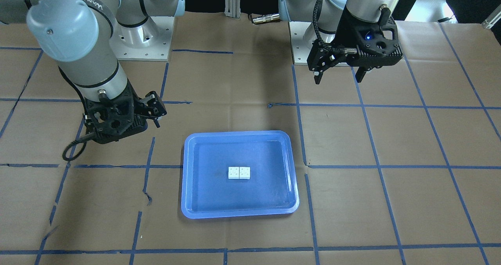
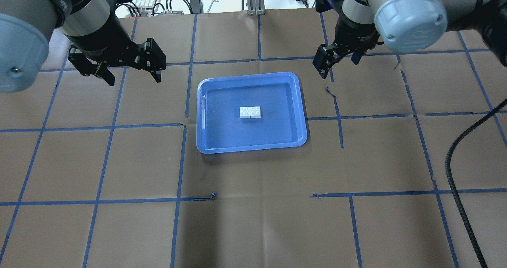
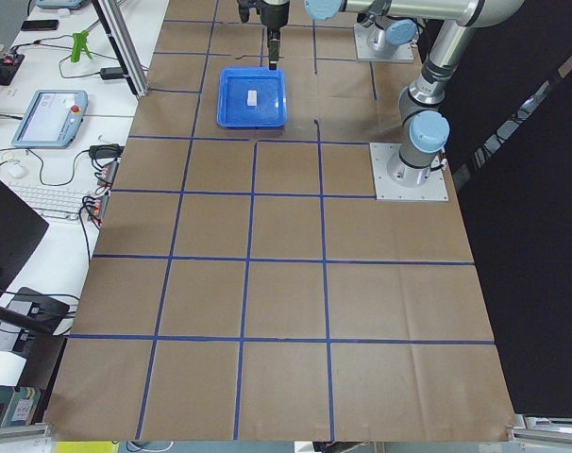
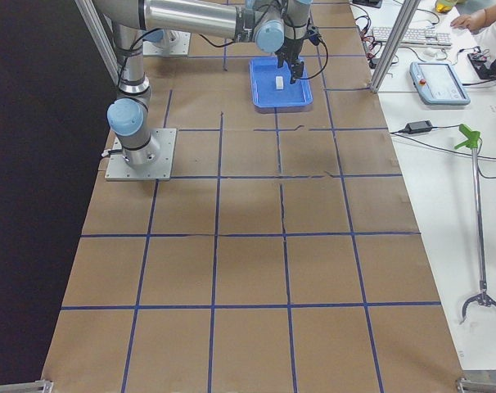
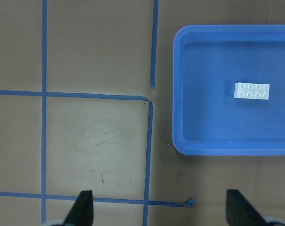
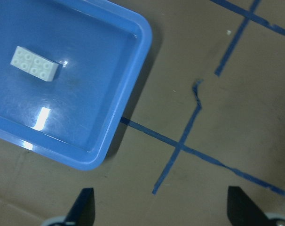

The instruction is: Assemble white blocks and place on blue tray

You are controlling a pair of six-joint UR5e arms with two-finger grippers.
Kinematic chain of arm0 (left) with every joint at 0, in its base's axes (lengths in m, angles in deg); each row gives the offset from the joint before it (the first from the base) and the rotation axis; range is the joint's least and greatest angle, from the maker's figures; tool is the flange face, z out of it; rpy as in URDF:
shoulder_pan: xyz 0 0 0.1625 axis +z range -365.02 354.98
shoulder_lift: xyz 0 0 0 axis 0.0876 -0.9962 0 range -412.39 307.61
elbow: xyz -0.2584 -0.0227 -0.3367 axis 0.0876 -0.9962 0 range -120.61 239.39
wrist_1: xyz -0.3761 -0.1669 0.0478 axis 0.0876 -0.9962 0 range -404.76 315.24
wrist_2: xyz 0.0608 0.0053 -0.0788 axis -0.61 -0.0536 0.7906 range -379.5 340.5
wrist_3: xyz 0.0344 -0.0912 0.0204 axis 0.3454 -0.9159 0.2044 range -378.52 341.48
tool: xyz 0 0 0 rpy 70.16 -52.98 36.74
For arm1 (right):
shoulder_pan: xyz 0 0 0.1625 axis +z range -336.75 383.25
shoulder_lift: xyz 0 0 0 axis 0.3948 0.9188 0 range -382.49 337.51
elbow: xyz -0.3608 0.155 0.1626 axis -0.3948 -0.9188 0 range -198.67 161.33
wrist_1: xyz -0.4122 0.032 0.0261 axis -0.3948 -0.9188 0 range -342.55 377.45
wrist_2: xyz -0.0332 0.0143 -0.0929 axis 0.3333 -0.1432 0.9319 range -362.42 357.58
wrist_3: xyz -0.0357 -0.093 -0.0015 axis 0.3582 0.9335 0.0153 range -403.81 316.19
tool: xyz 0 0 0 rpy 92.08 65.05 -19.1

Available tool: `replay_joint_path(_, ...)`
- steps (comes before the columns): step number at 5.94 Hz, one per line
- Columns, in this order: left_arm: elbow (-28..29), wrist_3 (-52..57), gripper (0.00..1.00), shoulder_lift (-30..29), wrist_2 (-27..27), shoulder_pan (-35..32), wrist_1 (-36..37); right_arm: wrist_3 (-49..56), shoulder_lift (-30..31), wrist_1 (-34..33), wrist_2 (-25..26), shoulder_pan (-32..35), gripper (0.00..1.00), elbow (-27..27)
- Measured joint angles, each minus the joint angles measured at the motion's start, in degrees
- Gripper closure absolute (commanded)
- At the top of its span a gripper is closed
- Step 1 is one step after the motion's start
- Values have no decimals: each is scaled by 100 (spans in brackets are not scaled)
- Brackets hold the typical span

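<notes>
Hovering off either side of the blue tray [image 2: 249,76] | my left gripper [image 2: 134,76] and right gripper [image 2: 340,64] both spread, holding nothing | white blocks [image 2: 250,112] touching side by side mid-tray, long axis pointing arm to arm | right looks nearer.

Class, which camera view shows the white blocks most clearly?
The left wrist view: the white blocks appear from straight above, studs countable, side by side in the blue tray. The right wrist view shows them slanted; overhead and front views smaller; side views only a speck.
</notes>
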Motion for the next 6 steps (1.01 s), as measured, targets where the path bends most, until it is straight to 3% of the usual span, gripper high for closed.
replay_joint_path(3, 0, 0, 0, 0, 0, 3, 8, -978, 900, 789, 115, -233, 0, 49)
replay_joint_path(6, 0, 0, 0, 0, 0, 6, 10, -1652, 1159, 948, 72, -197, 0, 74)
